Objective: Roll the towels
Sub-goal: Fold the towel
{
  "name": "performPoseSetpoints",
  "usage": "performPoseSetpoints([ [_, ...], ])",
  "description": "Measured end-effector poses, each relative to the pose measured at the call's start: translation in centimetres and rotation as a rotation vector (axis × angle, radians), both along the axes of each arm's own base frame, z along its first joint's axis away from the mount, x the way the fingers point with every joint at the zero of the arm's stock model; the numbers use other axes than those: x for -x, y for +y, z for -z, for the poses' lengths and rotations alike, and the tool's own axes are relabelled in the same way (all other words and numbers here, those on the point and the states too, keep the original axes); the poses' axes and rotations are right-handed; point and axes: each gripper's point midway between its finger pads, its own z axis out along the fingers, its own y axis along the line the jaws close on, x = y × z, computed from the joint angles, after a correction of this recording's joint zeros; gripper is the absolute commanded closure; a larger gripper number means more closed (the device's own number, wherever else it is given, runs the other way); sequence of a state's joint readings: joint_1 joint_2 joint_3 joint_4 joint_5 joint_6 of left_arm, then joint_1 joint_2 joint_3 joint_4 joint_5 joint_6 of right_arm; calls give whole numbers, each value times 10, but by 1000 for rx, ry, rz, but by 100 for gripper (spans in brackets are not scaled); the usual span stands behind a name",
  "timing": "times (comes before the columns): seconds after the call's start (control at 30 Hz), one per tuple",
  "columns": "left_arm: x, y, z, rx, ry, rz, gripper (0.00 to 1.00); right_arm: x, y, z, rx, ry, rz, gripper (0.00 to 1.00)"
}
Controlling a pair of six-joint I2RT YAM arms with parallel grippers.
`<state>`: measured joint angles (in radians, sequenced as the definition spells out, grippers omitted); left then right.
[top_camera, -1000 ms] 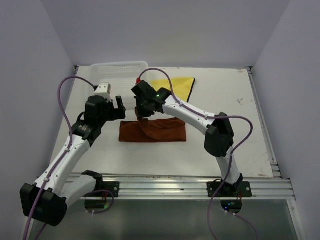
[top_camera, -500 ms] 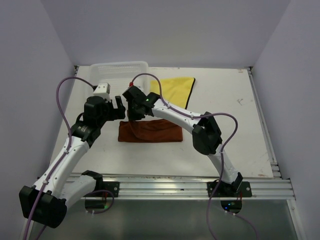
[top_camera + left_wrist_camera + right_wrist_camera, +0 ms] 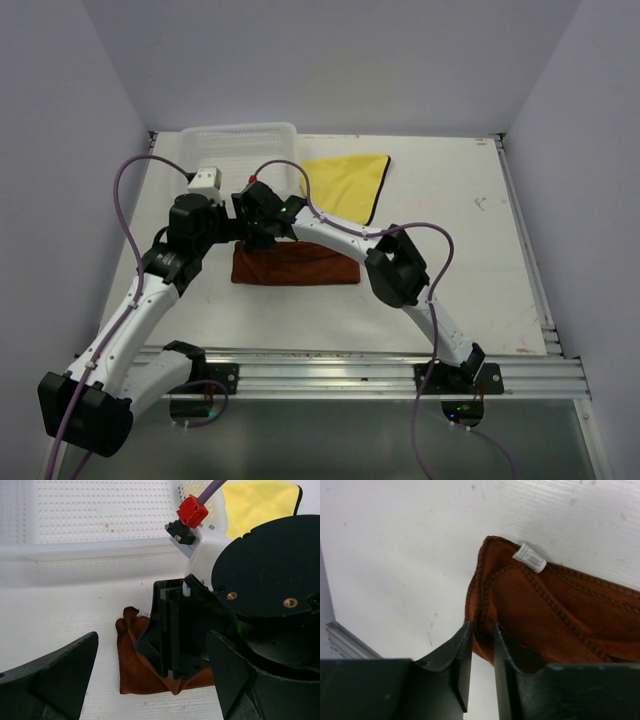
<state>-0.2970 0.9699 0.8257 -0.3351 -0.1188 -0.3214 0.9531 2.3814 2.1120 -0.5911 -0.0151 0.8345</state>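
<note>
Over the last second the right claw (image 3: 481,626) has carried the lifted layer of the brown towel (image 3: 300,265) leftward to its left end. The towel now lies doubled on the counter (image 3: 470,260), judged not yet a roll. The jaws stand narrowly apart with the towel's edge in the gap; whether they grip it cannot be told. The left claw (image 3: 151,645) hangs wide apart, empty. The yellow towel (image 3: 345,180) lies flat behind.

Rust-brown towel (image 3: 295,265) folded lengthwise, yellow towel (image 3: 345,182) flat behind it
</note>
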Motion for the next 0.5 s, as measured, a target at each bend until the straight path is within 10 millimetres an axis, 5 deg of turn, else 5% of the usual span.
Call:
performPoseSetpoints([
  [0.23,1,2,-4,-1,-16,-10,7,-1,12,-11,-66,-19,-22,59],
  [0.37,2,4,-8,-5,-29,-21,7,4,-5,-19,-64,-19,-12,57],
  [0.5,2,7,-10,-9,-37,-34,7,-2,-34,-48,-77,-48,12,57],
])
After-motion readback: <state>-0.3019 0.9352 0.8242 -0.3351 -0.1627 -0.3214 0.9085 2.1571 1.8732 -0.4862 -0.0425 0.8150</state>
